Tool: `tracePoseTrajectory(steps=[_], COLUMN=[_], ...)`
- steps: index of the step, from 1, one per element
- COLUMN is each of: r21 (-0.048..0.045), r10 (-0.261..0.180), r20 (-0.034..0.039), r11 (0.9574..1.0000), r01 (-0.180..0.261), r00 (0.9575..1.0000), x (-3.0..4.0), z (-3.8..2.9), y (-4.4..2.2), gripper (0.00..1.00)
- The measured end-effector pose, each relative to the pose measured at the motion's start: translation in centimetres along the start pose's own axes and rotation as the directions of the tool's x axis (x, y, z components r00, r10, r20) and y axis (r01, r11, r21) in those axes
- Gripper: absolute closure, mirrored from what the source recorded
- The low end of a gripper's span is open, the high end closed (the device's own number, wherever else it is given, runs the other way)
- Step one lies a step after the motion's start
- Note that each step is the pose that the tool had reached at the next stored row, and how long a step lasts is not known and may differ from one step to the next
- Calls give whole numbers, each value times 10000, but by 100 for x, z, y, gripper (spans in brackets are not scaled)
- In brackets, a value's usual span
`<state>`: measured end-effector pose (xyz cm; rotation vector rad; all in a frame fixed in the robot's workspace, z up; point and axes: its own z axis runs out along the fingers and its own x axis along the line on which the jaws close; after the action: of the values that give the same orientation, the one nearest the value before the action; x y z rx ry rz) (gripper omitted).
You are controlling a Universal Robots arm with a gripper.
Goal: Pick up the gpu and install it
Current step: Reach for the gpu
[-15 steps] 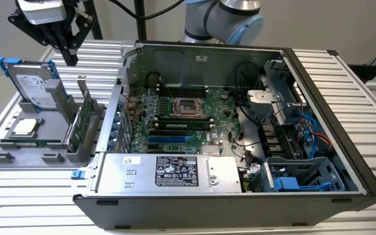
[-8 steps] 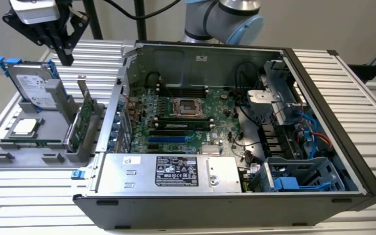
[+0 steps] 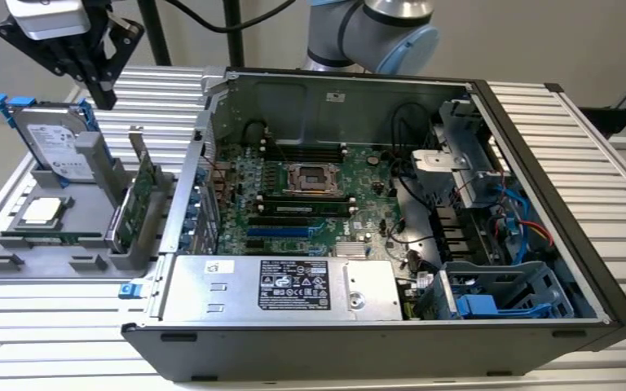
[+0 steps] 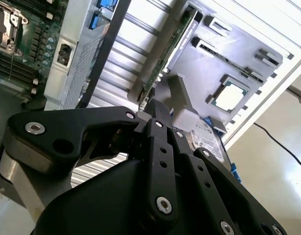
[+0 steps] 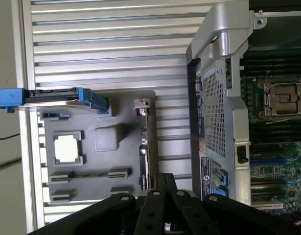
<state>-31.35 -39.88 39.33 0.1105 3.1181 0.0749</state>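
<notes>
The gripper (image 3: 104,98) is seen closed and empty; the graphics card (image 3: 139,199) is stood on edge below it, toward the exterior view's right, long axis level.

A robotics lab is indicated. An opened computer case (image 3: 346,352) is mounted on a slatted aluminium bench (image 3: 561,138)

Exterior view high up, looking down at open computer (image 3: 291,98) and gray tray (image 3: 41,269), both wrist views closer, looking past the gripper (image 5: 163,177) at that tray
</notes>
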Motion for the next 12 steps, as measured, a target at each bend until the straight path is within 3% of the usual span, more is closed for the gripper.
tracePoseTrajectory(steps=[12], r21=[0], r10=[-1], r20=[0], r11=[10000], r01=[1], r00=[10000], x=[100], z=[-2], y=[-7], gripper=[100])
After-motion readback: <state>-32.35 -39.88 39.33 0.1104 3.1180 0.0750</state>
